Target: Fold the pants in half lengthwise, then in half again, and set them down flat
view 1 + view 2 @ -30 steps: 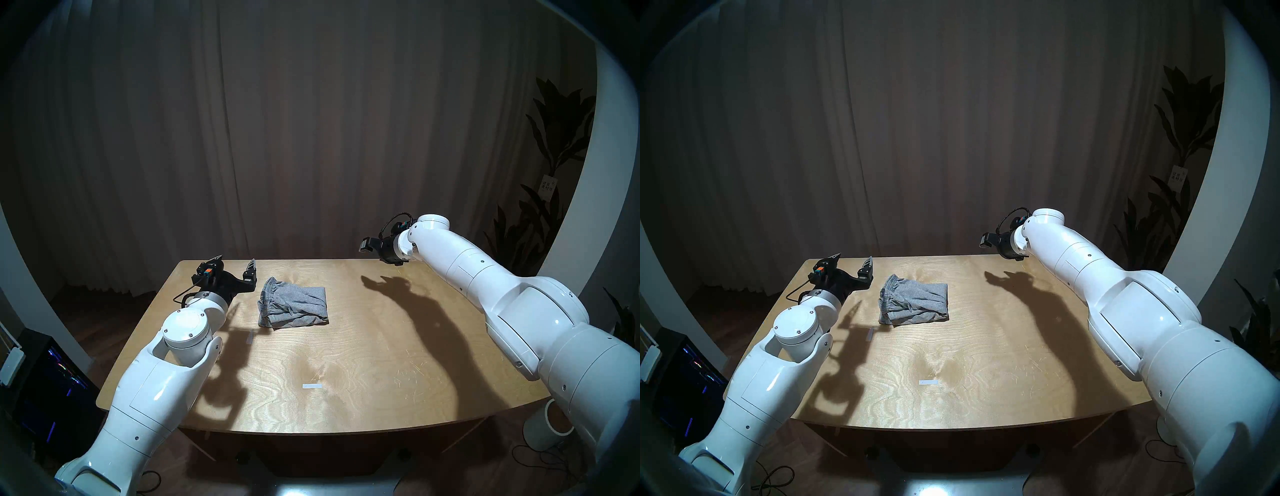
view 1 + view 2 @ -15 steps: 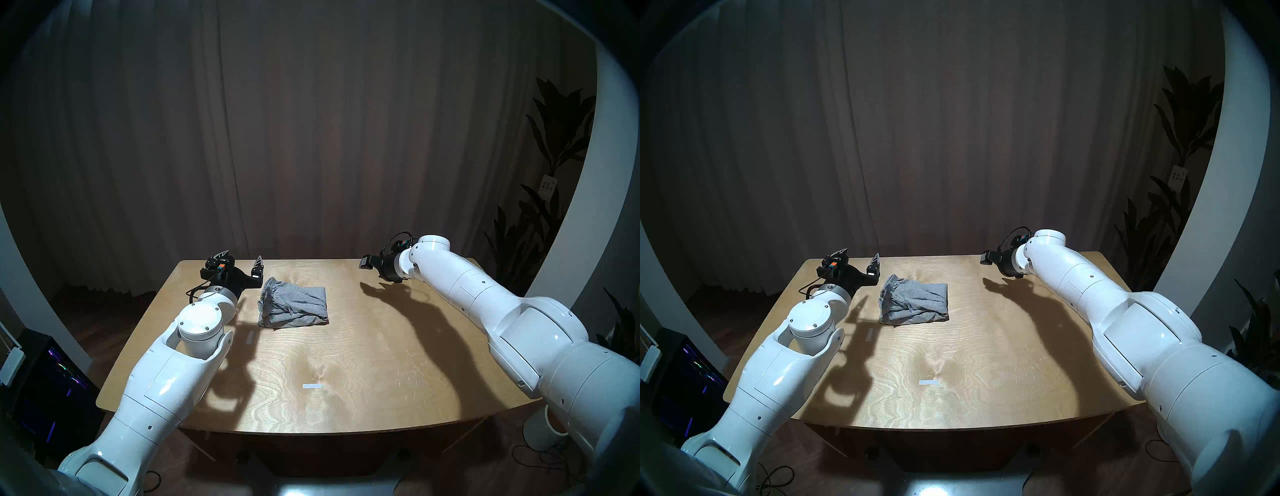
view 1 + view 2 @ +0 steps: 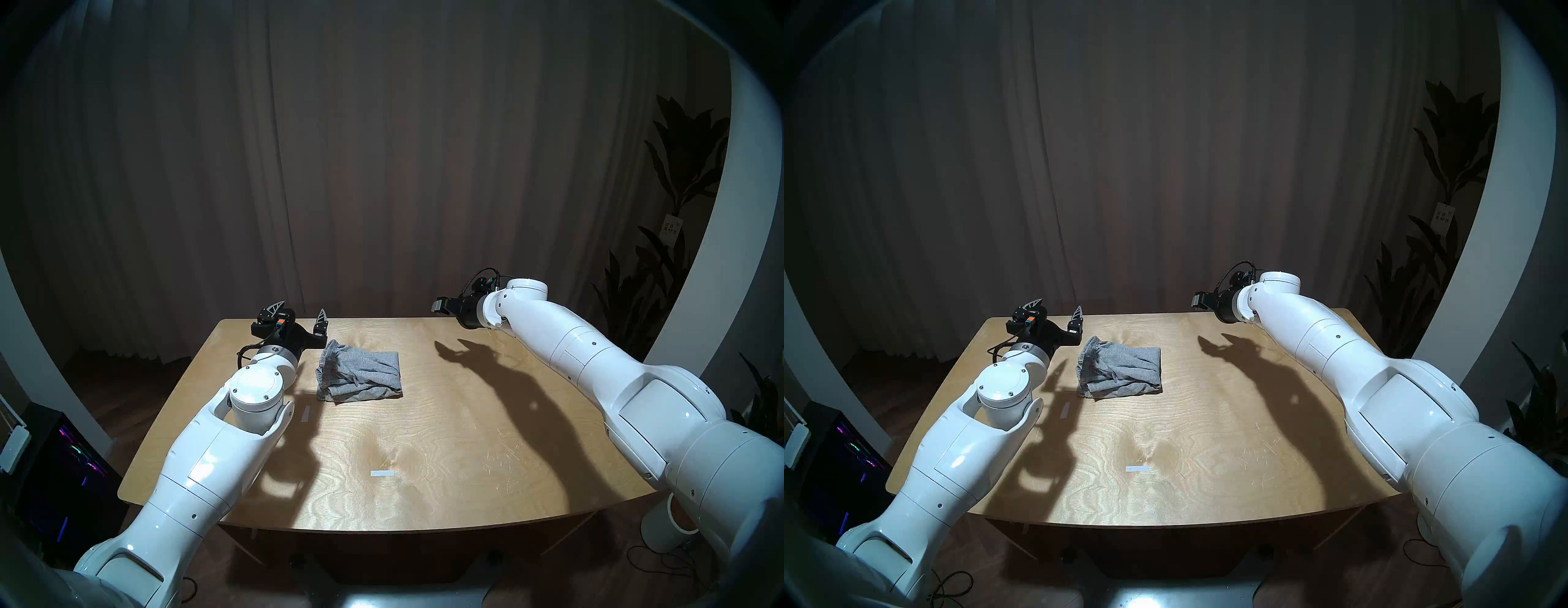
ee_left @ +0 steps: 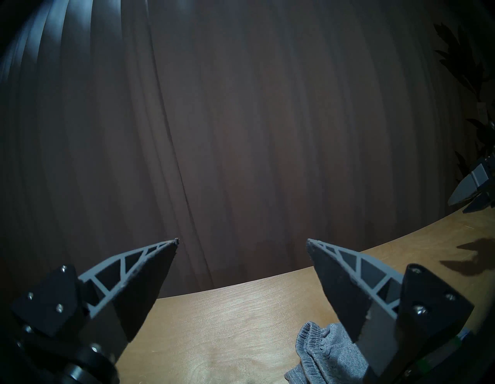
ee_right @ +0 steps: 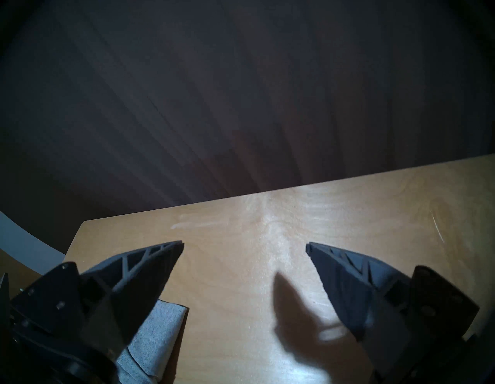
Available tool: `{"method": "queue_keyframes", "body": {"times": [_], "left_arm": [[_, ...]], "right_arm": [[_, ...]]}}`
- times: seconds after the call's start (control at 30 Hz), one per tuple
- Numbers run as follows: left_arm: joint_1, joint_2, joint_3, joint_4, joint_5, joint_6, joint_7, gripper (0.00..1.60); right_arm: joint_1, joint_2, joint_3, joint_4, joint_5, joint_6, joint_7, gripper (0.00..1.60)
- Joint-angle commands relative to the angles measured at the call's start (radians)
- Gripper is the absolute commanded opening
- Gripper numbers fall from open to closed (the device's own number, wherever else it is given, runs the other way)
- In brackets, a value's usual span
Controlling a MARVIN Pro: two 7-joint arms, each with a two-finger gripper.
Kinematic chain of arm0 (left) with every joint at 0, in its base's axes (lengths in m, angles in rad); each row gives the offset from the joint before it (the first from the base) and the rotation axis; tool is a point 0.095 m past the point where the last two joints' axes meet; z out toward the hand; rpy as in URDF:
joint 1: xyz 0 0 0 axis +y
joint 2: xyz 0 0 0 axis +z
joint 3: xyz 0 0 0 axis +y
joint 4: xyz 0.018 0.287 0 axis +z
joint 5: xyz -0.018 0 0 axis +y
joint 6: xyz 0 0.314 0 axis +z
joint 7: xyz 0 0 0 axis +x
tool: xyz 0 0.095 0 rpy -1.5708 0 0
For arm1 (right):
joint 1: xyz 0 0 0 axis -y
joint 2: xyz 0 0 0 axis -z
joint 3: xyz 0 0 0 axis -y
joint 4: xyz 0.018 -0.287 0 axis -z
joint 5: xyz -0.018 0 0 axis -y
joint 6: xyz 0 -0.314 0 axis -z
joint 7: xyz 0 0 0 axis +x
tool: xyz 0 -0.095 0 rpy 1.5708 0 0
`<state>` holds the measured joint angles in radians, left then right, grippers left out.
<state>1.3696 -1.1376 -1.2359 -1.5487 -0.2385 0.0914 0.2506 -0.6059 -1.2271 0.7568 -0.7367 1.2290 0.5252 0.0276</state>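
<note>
The grey pants lie folded in a small rectangle on the far left-middle of the wooden table, with the gathered waistband at the left end. They also show in the other head view. My left gripper is open and empty, just left of the waistband and above the table; the waistband shows beside its right finger in the left wrist view. My right gripper is open and empty, above the far right part of the table, well apart from the pants; a corner of them shows in its wrist view.
Two short white tape strips lie on the table, one near the front middle and one near my left forearm. A dark curtain hangs behind the far edge. A plant stands at the right, a lit computer case at the left.
My left gripper has moved farther away and slightly right, up alongside the waistband. My right gripper dipped, then rose and shifted a little left. The pants have not moved.
</note>
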Motion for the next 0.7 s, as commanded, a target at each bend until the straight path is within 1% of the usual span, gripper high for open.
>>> {"method": "queue_keyframes", "body": {"times": [0.0, 0.33, 0.67], "left_arm": [[-0.044, 0.001, -0.002, 0.006, 0.024, -0.007, 0.011, 1.6], [-0.066, -0.003, -0.003, 0.028, 0.042, -0.012, 0.022, 1.6], [-0.064, 0.023, -0.006, 0.053, 0.062, -0.027, 0.013, 1.6]], "right_arm": [[0.008, 0.035, -0.018, -0.062, -0.05, -0.055, -0.015, 1.6], [-0.019, 0.098, -0.06, -0.114, -0.126, -0.112, -0.057, 1.6], [-0.066, 0.149, -0.095, -0.182, -0.182, -0.174, -0.095, 1.6]]}}
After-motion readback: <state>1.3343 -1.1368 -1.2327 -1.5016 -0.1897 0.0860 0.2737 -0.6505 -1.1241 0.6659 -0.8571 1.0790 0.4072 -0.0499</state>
